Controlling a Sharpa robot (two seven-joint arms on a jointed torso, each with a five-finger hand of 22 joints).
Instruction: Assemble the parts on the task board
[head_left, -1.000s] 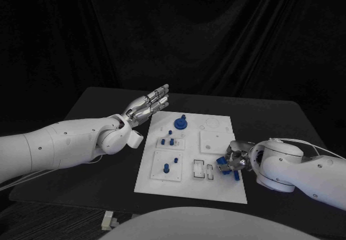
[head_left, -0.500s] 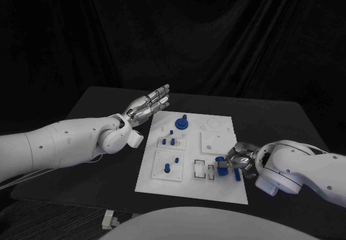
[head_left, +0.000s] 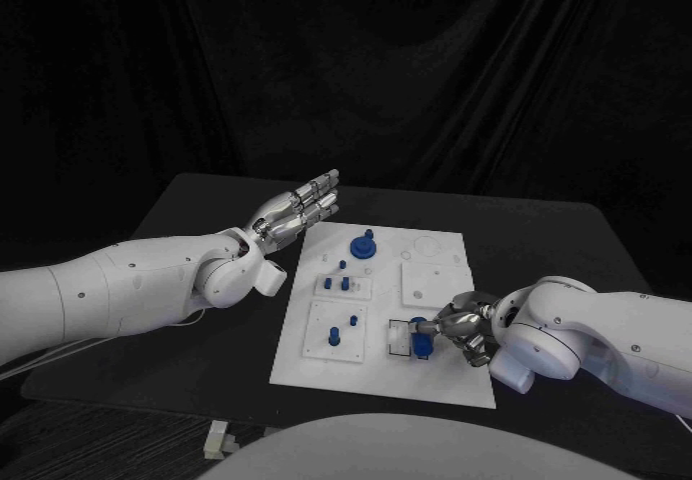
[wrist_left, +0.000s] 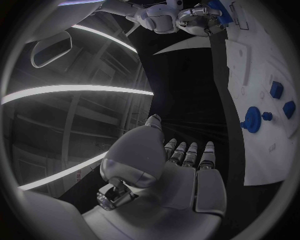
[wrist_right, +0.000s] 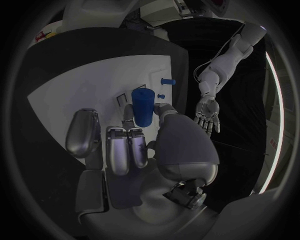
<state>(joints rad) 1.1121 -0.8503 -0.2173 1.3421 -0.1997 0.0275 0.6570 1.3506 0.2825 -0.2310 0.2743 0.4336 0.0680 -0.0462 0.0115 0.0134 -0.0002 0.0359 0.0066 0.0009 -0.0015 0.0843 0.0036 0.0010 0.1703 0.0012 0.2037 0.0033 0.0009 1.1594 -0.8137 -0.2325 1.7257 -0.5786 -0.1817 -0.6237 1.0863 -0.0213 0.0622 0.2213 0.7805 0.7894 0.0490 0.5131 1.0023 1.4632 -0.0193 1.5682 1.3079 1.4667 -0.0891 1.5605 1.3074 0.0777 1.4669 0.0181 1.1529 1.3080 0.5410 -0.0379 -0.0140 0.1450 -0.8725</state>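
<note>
Task board (head_left: 433, 380): flat white rectangular plate in the middle of the black table (head_left: 173, 330), with raised square panels and slots.
Blue part (wrist_right: 142, 106): smooth matte cylinder, held over the board's near right slots.
Right hand (head_left: 459, 330): silver, fingers pinching the cylinder.
Left hand (head_left: 299, 208): holds nothing, fingers straight and apart, raised left of the board's far end.
Gear-like part (head_left: 364, 245): blue, toothed disc at the board's far left.

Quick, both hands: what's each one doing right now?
Left hand: open, fingers straight, holding nothing, raised beside the board.
Right hand: holding a blue cylinder over the board.
</note>
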